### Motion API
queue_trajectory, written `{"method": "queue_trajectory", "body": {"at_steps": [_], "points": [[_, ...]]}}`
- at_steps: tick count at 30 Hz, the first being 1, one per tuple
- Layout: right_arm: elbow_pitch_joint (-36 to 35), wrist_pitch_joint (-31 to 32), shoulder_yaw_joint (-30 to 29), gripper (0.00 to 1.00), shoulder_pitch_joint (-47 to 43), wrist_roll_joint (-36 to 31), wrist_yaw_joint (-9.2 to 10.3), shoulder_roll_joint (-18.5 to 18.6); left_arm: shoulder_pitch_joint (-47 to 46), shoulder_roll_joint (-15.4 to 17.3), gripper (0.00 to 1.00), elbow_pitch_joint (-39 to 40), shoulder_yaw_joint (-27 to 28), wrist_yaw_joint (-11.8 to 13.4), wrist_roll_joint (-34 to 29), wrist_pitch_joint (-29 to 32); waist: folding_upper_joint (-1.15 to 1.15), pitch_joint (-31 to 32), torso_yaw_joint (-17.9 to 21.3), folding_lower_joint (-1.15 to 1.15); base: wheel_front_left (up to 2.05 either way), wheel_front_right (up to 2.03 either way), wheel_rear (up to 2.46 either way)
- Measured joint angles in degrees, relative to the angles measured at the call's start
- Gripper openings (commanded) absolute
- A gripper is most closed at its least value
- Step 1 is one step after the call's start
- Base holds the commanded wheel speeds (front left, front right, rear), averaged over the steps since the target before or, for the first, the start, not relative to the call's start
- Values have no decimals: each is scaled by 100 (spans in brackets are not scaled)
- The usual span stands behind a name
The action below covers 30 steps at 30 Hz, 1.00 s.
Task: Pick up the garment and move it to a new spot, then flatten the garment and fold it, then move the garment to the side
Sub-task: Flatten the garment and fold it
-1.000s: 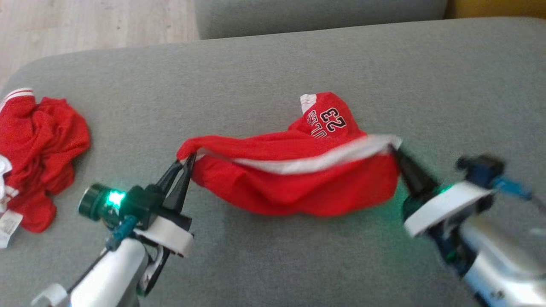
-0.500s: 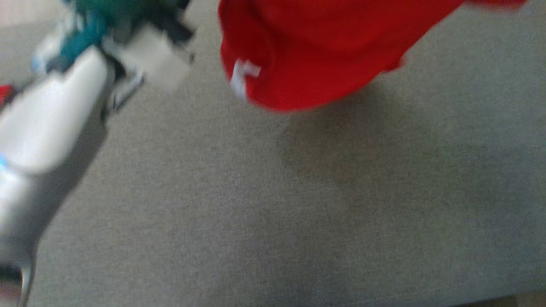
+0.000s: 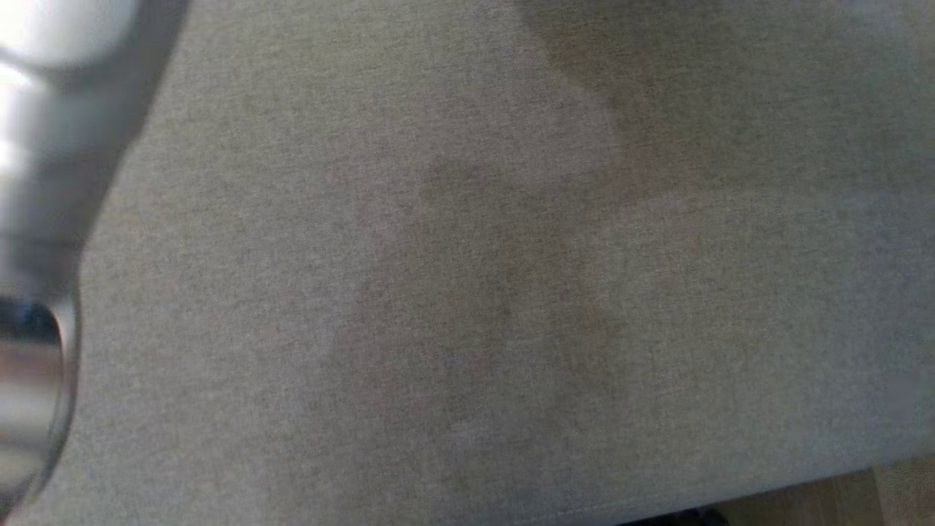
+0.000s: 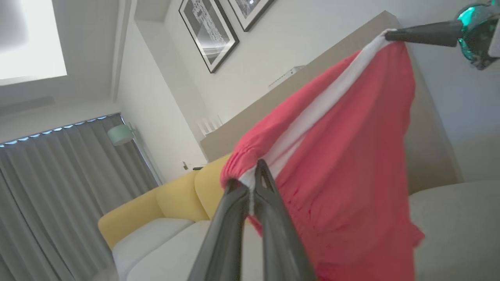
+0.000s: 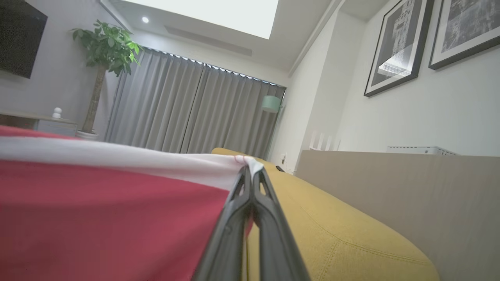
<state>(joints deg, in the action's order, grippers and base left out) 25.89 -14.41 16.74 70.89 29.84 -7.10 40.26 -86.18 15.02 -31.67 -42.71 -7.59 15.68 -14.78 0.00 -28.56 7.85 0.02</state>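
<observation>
The garment [image 4: 343,164] is red cloth with a white band, and it hangs stretched in the air between my two grippers. In the left wrist view my left gripper [image 4: 252,180] is shut on one gathered corner of its banded edge. The right gripper [image 4: 390,36] pinches the far end of the same band at the upper right there. In the right wrist view the right gripper [image 5: 252,171] is shut on the white band, with the garment [image 5: 105,210] spreading to the left. A pale blurred forearm [image 3: 29,219] runs down the left edge of the head view.
Grey sofa cushion [image 3: 482,292] lies below in the head view, with its front edge and wood floor [image 3: 862,497] at the lower right. A yellow sofa [image 5: 332,226] lies ahead in the right wrist view, a beige panel [image 5: 390,179] beside it.
Both grippers have lifted the garment up off the cushion. The head camera has tipped down, so the garment and grippers have left its picture.
</observation>
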Motion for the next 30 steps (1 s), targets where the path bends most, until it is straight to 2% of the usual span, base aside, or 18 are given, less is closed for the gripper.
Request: {"method": "queue_trajectory", "body": {"at_steps": [3,7,14,19,20,26,30], "points": [[-391,-31,-160,0,-539,115,0,2,645,160,0,468,-178,0,90,-1,0,20,46,-2,0,0,0],[-921,-30,-452,0,-2001,198,0,-93,1996,410,0,1123,-573,0,191,-1,0,113,83,-2,0,0,0],[-1547,-29,-1196,0,-4619,121,0,-754,4433,657,0,1661,-1085,49,148,1,0,499,160,-3,0,0,0],[-1920,-7,-1548,0,-6162,-18,-1,-1009,5769,760,0,1831,-1295,112,283,1,0,911,193,-3,0,0,0],[-1920,-7,-1548,0,-6162,-18,-1,-1009,5769,760,0,1831,-1295,112,283,1,0,911,193,-3,0,0,0],[-2604,453,-2213,0,-7648,-62,-1,-1238,6574,782,0,2153,-1488,216,548,32,1,1286,139,-4,0,0,0],[-3087,798,-2591,0,-7967,-114,-1,-1313,6660,749,0,2421,-1393,310,865,53,0,1325,45,-3,0,0,0]]}}
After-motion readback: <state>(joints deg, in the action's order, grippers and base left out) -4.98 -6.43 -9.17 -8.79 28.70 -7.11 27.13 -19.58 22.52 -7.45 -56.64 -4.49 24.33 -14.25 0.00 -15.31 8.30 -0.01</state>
